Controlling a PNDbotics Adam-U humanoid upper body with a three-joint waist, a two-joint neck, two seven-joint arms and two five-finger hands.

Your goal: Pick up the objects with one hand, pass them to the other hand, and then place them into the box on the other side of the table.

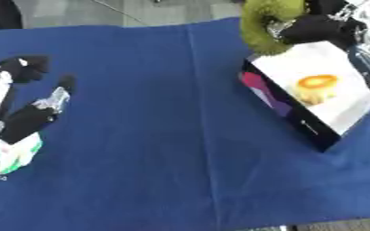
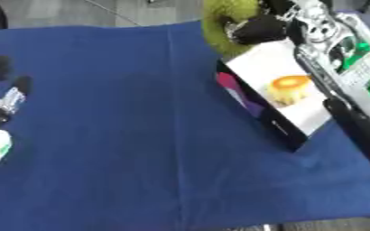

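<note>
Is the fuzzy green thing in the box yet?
No. The right hand holds the fuzzy green thing above the box's far edge, not inside.

The box (image 1: 318, 94) lies at the table's (image 1: 156, 135) right, a round thing (image 1: 316, 85) inside.

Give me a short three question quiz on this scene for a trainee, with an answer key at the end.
1. True or false: the right hand is curled round the green fuzzy object.
2. What lies inside the box? A) an orange-yellow round item B) a red mug C) nothing
3. On which side of the blue cloth does the left hand show, and are its fingers holding anything?

Key: 1 true. 2 A. 3 the left side; open, holding nothing.
</note>
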